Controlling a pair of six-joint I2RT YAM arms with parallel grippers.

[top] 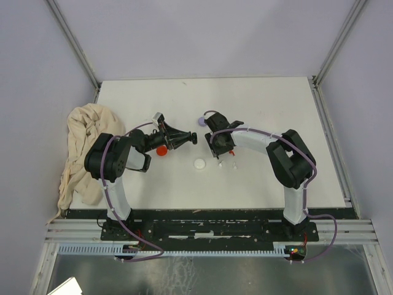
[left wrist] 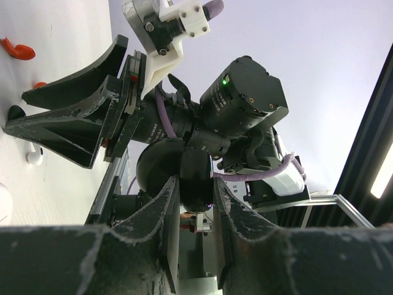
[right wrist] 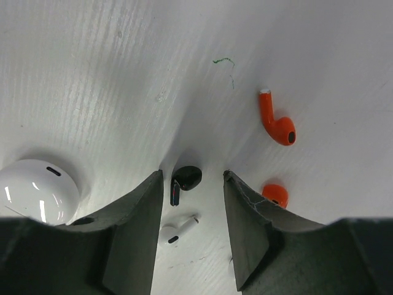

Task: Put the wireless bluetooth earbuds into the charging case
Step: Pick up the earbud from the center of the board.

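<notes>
My left gripper (left wrist: pixel 196 181) is lifted off the table and shut on a glossy black charging case (left wrist: pixel 195 166), seen in the top view at the fingertips (top: pixel 194 139). My right gripper (right wrist: pixel 193 177) points down at the table, open, its jaws on either side of a black earbud (right wrist: pixel 185 179) lying flat. A white earbud (right wrist: pixel 178 230) lies just nearer the wrist, between the fingers. Two red earbuds (right wrist: pixel 277 120) (right wrist: pixel 274 193) lie to the right, outside the jaws. In the top view the right gripper (top: pixel 223 158) hangs over this cluster.
A white round case (right wrist: pixel 37 190) sits left of the right gripper. A red disc (top: pixel 161 150), a white disc (top: pixel 199 164) and a lilac disc (top: pixel 201 121) lie around the two grippers. A crumpled beige cloth (top: pixel 83 147) covers the table's left edge.
</notes>
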